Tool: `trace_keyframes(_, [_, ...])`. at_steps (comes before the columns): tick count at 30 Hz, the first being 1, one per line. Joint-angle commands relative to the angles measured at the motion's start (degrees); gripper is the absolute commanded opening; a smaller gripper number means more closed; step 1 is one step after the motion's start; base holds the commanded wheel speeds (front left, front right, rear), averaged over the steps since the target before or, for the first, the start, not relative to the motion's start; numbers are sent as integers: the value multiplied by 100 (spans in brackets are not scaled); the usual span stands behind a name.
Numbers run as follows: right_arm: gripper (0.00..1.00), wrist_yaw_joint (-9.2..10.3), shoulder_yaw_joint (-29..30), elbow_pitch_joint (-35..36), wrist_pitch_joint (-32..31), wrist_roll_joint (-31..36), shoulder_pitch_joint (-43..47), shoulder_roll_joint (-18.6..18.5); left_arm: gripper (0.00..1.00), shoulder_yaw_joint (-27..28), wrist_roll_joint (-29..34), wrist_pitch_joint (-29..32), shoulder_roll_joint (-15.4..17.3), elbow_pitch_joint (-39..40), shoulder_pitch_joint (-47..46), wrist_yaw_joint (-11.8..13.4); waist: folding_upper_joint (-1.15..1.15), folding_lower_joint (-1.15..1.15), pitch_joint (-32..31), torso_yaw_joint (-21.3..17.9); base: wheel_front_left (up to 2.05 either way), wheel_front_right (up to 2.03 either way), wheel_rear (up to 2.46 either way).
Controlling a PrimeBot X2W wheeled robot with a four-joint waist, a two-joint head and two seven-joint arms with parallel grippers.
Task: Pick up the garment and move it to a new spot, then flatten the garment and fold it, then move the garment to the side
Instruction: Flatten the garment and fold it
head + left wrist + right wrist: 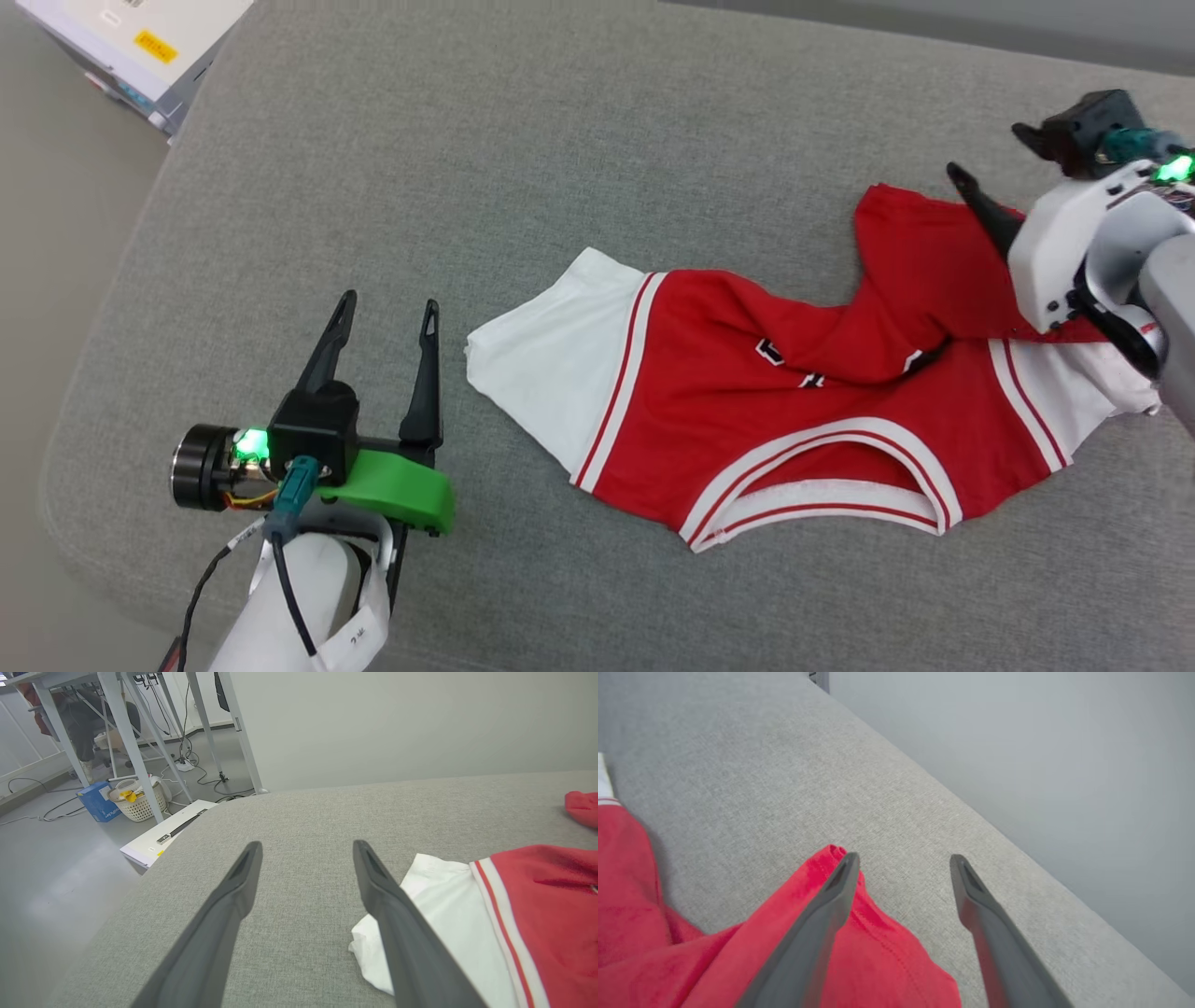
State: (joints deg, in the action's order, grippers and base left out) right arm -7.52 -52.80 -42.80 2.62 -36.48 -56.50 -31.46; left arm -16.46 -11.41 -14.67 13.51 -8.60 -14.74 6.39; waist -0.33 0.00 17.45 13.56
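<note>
Far to the left, a white box (131, 47) sits on the floor beside the big grey cushion (467, 140). The left gripper (388, 306) hovers over the bare grey cloth with its two dark fingers spread wide and nothing between them. Its right finger is just beside the white sleeve.

Next comes the garment (747, 392), a red T-shirt with white sleeves and stripy trim. It lies in the middle of the cushion and reaches to the right, all rumpled. A red fold is bunched over the dark letters on the chest, and the neck hole points toward the near edge.

At the far right, the right gripper (994, 154) is over the shirt's red corner. Its fingers are wide apart too and grip nothing. One finger (817, 919) lies over the red hem, maybe touching it; I can't quite tell.
</note>
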Motion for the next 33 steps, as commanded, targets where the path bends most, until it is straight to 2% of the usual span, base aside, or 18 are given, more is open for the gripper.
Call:
trace_keyframes(1, [100,3,92,123,163,27,146,-144,100,48,94,-33,35,49,140,26,33,0,-302,-253,0,0,0])
trace_keyframes(5, [100,3,363,711,180,-4,417,-574,100,152,157,-33,56,195,393,74,33,0,-489,-407,0,0,0])
trace_keyframes(9, [100,3,581,1591,-427,-183,713,-1198,100,227,218,-33,59,349,585,106,33,0,-618,-507,0,0,0])
trace_keyframes(14, [100,3,836,2741,-2005,-960,1200,-2004,100,281,285,-33,42,506,729,108,33,0,-685,-554,0,0,0])
trace_keyframes(19, [100,3,1058,3441,-3647,-1689,1569,-2556,100,290,344,-33,5,608,752,71,33,0,-598,-538,0,0,0])
trace_keyframes(24, [100,3,1341,3550,-4514,-1876,1748,-2537,100,259,397,-33,-74,636,640,1,33,0,-393,-442,0,0,0])
trace_keyframes(28, [100,3,1536,3361,-4885,-1747,1837,-2273,100,215,436,-33,-160,606,493,-71,33,0,-170,-299,0,0,0])
trace_keyframes(33, [100,3,1704,2906,-5052,-1443,1920,-1839,100,212,470,-33,-257,556,317,-144,33,0,119,-131,0,0,0])
